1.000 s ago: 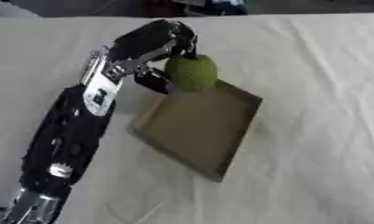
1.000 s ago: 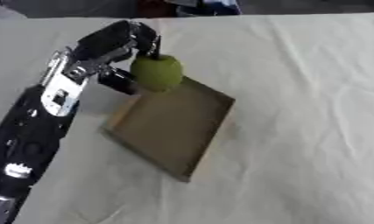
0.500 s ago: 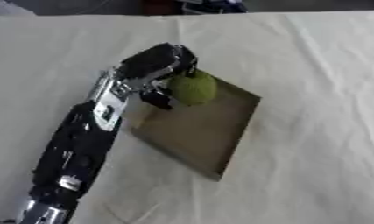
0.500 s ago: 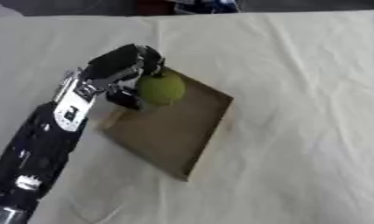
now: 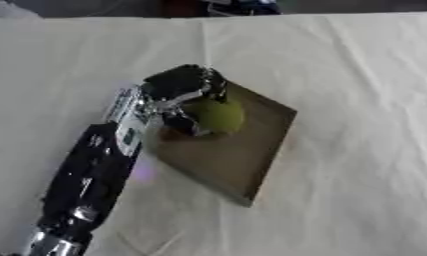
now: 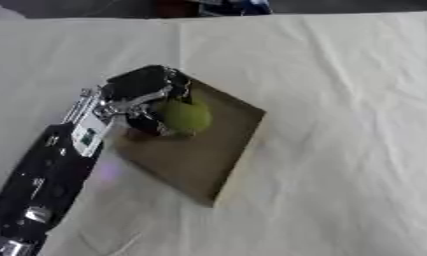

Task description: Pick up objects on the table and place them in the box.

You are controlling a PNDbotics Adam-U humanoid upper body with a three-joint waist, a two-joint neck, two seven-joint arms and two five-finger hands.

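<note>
Fruit (image 5: 218, 115), round and green, sits curled in your left hand (image 5: 183, 95) over the far-left part of the shallow brown box (image 5: 251, 150), so lower it until it rests on the box floor before you uncurl the fingers.

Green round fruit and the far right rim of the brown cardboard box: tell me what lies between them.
Only bare box floor, seen in the left eye view. The green round fruit, held in the left hand, sits over the brown cardboard box near its far corner.
</note>
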